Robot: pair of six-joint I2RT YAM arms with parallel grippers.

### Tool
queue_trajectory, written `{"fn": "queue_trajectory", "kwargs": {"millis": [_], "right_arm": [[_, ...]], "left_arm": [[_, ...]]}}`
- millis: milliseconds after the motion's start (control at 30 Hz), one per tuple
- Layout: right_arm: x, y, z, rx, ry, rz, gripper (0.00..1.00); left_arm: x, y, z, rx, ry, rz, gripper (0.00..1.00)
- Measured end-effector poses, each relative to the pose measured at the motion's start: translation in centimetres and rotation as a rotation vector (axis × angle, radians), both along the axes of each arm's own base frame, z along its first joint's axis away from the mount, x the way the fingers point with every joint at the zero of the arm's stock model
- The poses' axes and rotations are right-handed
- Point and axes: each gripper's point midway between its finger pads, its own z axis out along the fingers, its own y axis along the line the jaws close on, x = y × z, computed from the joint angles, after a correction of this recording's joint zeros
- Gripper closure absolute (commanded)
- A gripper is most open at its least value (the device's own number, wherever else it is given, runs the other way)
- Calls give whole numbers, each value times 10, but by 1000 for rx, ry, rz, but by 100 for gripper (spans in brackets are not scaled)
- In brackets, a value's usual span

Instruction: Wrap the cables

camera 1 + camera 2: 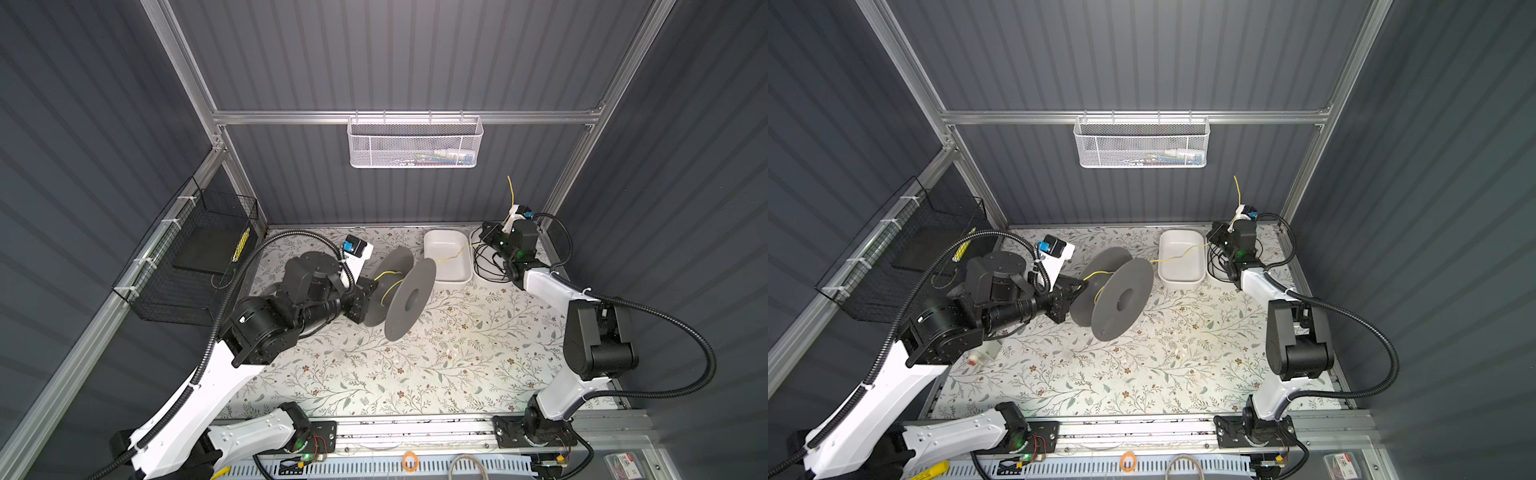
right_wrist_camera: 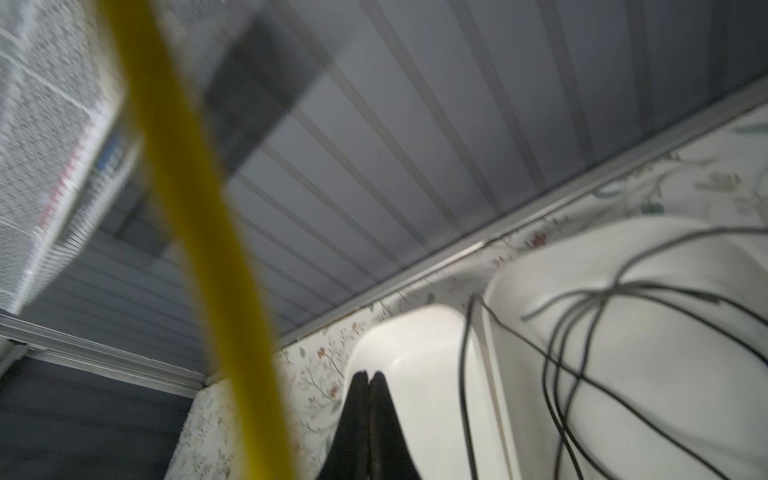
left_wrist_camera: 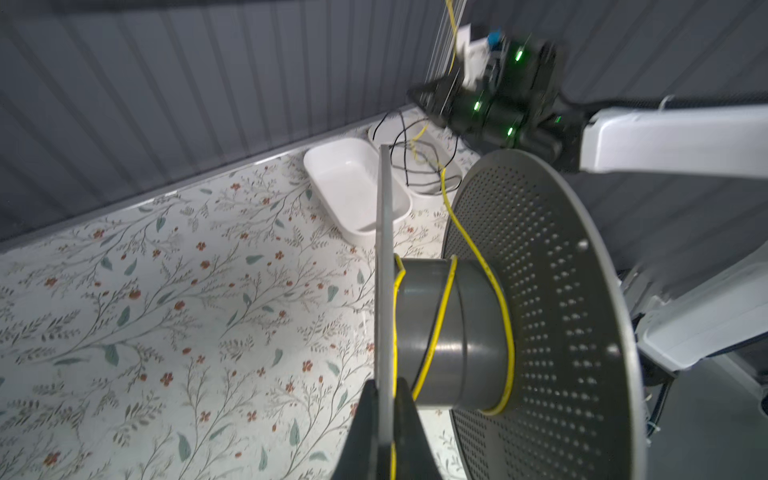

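Yellow cable (image 1: pixel 451 254) spans tray rim (image 1: pixel 449 280) from spool (image 1: pixel 409 299) to right pincer (image 1: pixel 485 231).

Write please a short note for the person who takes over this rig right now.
Left gripper: shut on one flange of the grey spool.
Right gripper: shut, beside the white tray; whether it pinches the yellow wire cannot be told.
Done: a few loose turns on the hub.
Left: the slack running over the tray, and the free end standing above the right gripper.
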Motion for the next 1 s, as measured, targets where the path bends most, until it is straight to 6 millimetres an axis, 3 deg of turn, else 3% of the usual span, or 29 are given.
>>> {"fn": "queue_trajectory", "kwargs": {"millis": [233,400,467,567,700,800,900,1000], "right_arm": [[-64,43,-37,-67,41,30,100],[-130,86,-63,-67,52,90,100],[-156,102,-66,-53,42,124,100],[-193,124,-45,-22,-19,179,100],[-234,151,20,64,-167,272,100],[-261,176,61,122,-242,361,100],[-281,201,80,147,-266,441,100],[-299,222,84,145,-272,510,100]], "left_arm": [[41,-28,43,-113,-57,50,100],[90,-29,47,-146,-117,229,100],[110,-27,42,-135,-153,314,100],[138,-24,25,-79,-206,429,100],[170,-19,-9,29,-273,566,100],[183,-15,-30,89,-304,637,100],[192,-10,-36,123,-337,696,100],[199,-4,-33,136,-371,743,100]]}}
